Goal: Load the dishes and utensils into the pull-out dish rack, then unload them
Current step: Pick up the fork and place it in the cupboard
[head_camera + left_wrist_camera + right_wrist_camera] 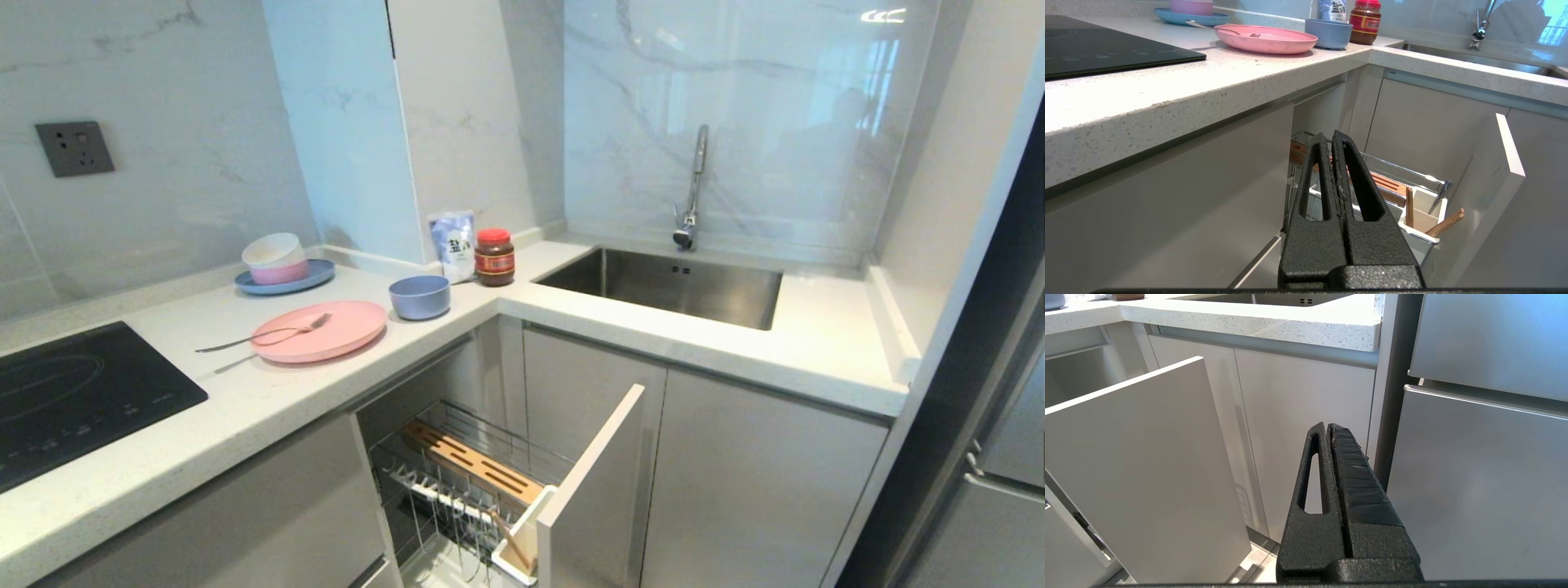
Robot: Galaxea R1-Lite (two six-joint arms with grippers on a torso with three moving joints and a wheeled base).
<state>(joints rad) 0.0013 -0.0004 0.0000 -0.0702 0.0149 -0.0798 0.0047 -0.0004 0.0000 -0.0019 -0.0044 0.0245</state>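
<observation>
My left end effector [1331, 136] and right end effector [1327, 426] are clenched, empty, low beside the pulled-out dish rack [465, 474]; pink plate [326, 333] and fork [269, 333] sit on the table [245, 408].

The head view looks down from above onto the surface [269, 408] and the pull-out dish rack [473, 482]. Both wrist views sit low, a little above the surface edge, facing the cabinets; the left shares the rack [1412, 192] with the head view, the right only its front panel [1143, 473].
</observation>
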